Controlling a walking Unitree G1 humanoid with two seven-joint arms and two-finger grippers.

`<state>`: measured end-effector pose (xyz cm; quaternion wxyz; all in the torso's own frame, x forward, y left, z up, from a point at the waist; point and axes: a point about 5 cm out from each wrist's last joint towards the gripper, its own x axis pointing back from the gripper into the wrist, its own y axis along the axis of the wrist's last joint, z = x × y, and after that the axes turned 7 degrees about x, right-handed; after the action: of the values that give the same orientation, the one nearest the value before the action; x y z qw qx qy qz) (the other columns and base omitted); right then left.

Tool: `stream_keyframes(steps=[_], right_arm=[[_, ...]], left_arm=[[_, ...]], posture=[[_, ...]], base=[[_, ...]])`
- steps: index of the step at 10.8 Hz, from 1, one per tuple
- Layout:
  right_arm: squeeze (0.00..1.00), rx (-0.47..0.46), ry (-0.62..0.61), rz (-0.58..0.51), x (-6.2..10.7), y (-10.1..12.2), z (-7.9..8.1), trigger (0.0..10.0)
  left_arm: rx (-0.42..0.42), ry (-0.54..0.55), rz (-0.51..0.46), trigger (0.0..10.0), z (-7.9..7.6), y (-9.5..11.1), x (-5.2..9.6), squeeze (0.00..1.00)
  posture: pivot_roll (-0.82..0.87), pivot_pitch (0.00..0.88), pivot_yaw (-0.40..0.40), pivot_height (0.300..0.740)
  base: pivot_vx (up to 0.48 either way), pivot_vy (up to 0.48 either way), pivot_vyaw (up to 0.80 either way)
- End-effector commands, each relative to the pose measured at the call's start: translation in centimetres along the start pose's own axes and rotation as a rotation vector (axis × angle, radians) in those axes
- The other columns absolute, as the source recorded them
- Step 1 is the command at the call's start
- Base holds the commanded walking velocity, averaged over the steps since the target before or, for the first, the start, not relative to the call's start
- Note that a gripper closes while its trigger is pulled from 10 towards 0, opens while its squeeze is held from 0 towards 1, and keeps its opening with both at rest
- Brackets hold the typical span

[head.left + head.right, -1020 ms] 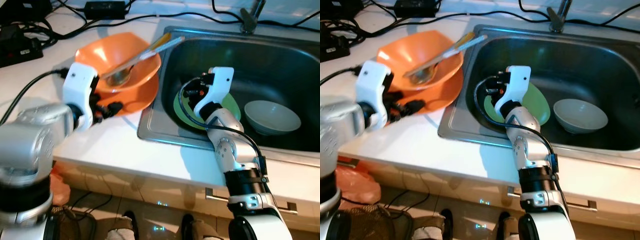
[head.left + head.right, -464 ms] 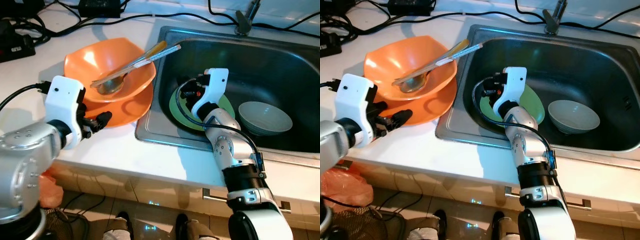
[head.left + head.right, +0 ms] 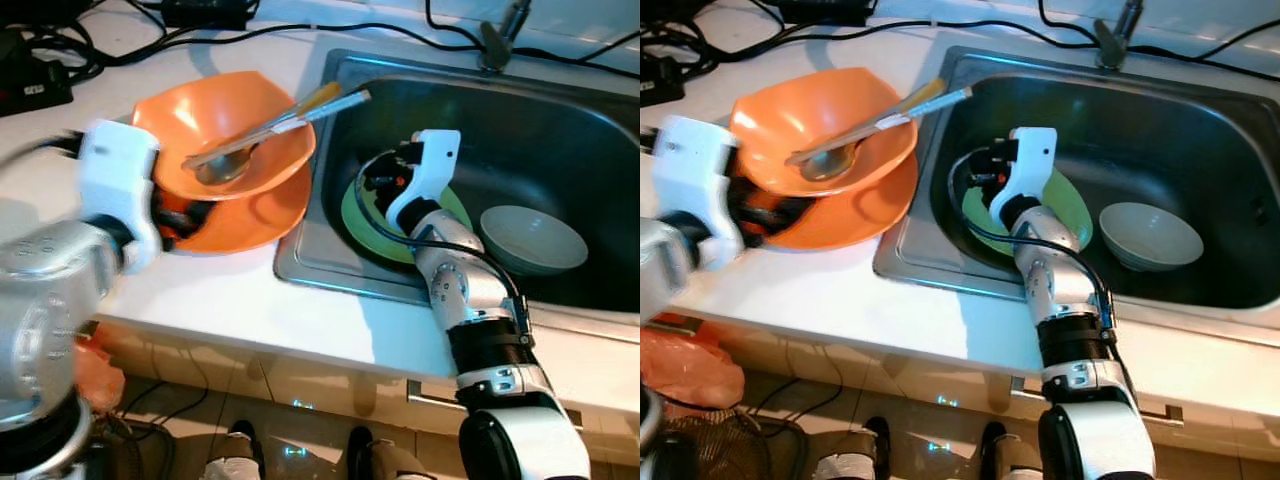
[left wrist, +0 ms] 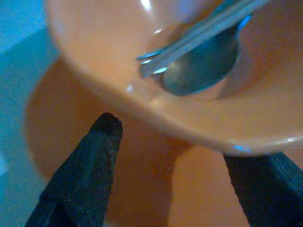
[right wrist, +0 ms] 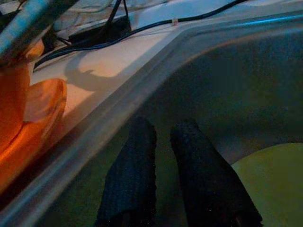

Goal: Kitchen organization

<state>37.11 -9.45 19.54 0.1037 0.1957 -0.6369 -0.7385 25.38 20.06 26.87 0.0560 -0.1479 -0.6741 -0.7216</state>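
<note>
We see a glossy orange plastic bowl [image 3: 228, 130] with a wavy rim sitting on a matching shallow orange plate [image 3: 255, 210] on the smooth white counter [image 3: 250, 295], just beside the stainless steel sink [image 3: 330, 255]. A dull metal spoon [image 4: 203, 71] lies in the bowl with 2 slim chopsticks [image 3: 290, 118] whose tips reach over the sink edge. In the dark basin lie a flat pale green plate [image 3: 375, 235] and a small round grey-white bowl [image 3: 533, 238]. Our left gripper [image 4: 173, 156] reaches in low, its rough black fingers spread wide under the bowl's rim, above the plate. Our right gripper [image 5: 163, 179] hangs inside the sink, fingers nearly together, holding nothing, beside the green plate.
</note>
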Motion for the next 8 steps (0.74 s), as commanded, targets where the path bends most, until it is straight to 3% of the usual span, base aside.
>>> stream_keyframes(steps=[1, 4, 6, 7, 8], right_arm=[[0.00, -0.044, -0.011, 0.038, 0.4, -1.6, -0.2, 10.0], [0.00, -0.043, -0.002, 0.034, 0.1, -1.5, -0.2, 10.0], [0.00, -0.037, -0.008, 0.031, 0.1, -1.5, -0.4, 10.0], [0.00, -0.033, -0.015, 0.030, 0.2, -1.6, -0.7, 10.0], [0.00, -0.031, -0.021, 0.027, 0.3, -1.5, -0.9, 10.0]], left_arm=[[-0.011, 0.019, -0.010, 10.0, 0.3, 0.4, 0.4, 0.00], [-0.180, 0.325, 0.010, 10.0, 4.7, 0.4, 0.7, 0.00], [-0.382, 0.528, -0.021, 10.0, 6.8, 1.1, 1.0, 0.00], [-0.535, 0.693, -0.108, 10.0, 8.1, 2.4, 1.5, 0.00], [-0.600, 0.771, -0.248, 10.0, 8.1, 4.2, 1.5, 0.00]], posture=[[0.27, 0.221, -0.048, 0.740], [0.26, 0.206, -0.050, 0.740], [0.24, 0.194, -0.047, 0.740], [0.23, 0.185, -0.046, 0.740], [0.22, 0.173, -0.045, 0.740]], base=[[0.000, 0.000, 0.00], [0.000, 0.000, 0.00], [0.000, 0.000, 0.00], [0.000, 0.000, 0.00], [0.000, 0.000, 0.00]])
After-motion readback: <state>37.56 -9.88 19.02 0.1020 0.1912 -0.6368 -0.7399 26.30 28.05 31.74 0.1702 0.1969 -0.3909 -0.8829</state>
